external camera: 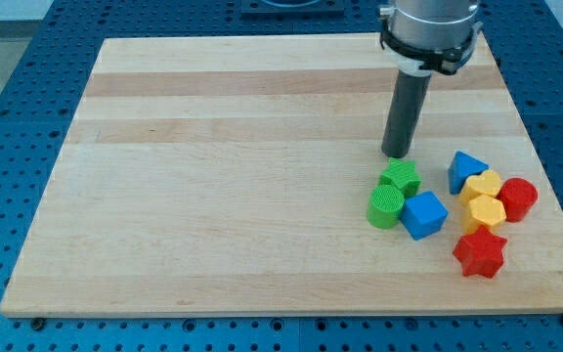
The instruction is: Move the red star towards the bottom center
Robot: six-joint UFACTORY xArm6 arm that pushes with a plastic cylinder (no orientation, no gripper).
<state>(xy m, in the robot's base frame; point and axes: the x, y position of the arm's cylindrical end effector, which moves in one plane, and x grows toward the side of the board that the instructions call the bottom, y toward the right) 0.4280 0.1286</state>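
Observation:
The red star point(480, 254) lies near the board's bottom right, at the lower end of a cluster of blocks. My tip point(395, 154) rests on the board just above the green star point(401, 177), up and to the left of the red star and well apart from it. Below the green star are a green cylinder point(385, 207) and a blue cube point(424, 214). Right of them are a blue triangular block point(465, 168), a yellow heart-like block point(481, 186), a yellow hexagon point(485, 211) and a red cylinder point(518, 198).
The wooden board point(213, 176) lies on a blue perforated table point(8, 88). The arm's grey and black mount point(430, 29) hangs over the board's top right.

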